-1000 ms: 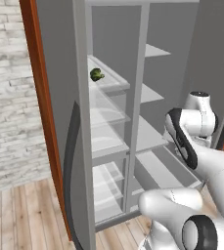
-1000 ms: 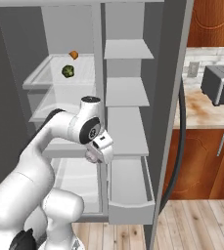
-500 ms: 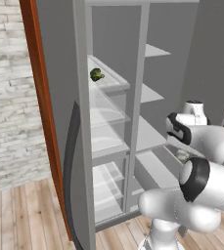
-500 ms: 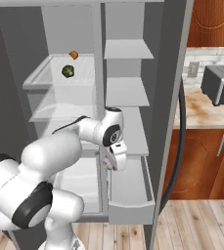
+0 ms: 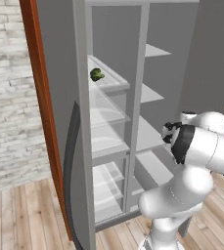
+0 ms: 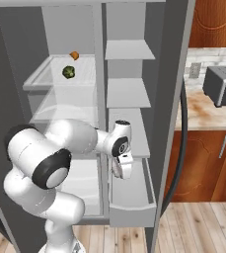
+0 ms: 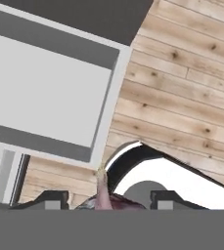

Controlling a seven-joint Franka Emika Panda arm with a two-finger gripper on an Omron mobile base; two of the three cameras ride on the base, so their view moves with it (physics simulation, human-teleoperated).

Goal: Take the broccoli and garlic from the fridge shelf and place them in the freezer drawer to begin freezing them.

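While tool (image 6: 123, 168) hangs over open freezer drawer (image 6: 134, 197) at lower centre of right base view, hand view shows pale pinkish bulb, likely garlic (image 7: 103, 193), pinched between fingertips. Broccoli (image 6: 68, 72) on upper fridge shelf (image 6: 45, 79), upper left. Small orange item (image 6: 74, 55) just behind it.
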